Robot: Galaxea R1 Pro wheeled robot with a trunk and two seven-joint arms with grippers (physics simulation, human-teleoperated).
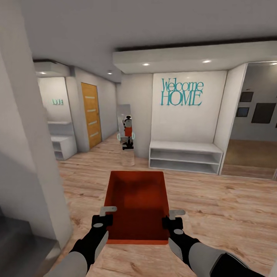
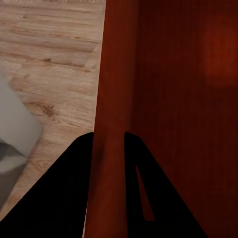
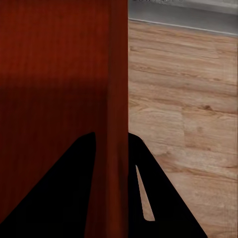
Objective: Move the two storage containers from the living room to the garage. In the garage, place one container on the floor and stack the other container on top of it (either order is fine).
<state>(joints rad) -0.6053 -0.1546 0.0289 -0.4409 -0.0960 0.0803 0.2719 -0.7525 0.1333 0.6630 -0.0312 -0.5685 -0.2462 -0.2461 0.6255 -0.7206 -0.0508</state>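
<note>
Left gripper (image 1: 105, 214) clamped on the left wall of an orange-red storage container (image 1: 137, 200), one finger inside the wall and one outside, as the left wrist view confirms with dark fingers (image 2: 59, 198) straddling the thin red wall (image 2: 111, 99). Right gripper (image 1: 174, 217) likewise pinching the right wall, dark fingers (image 3: 54, 193) either side of the wall (image 3: 118, 99) in the right wrist view. Container carried level between both arms, open top upward, at 6 o'clock in the head view, above light wood plank flooring (image 1: 215, 207). Near end of the container partly hidden behind the wrists; underside hidden. Beyond, at 12 o'clock, a narrow mirror (image 1: 125, 134) with a small, blurry reflection, hard to make out. At 1 o'clock a white low shelf bench (image 1: 185, 156) beneath teal "Welcome HOME" lettering (image 1: 181, 92). At 10 o'clock an orange wooden door (image 1: 90, 115); farther left a white cabinet (image 1: 63, 146), cut off by a pale wall corner (image 1: 27, 154). At 3 o'clock an opening to another room, with dark frames (image 1: 261, 111) cropped by the edge.
</note>
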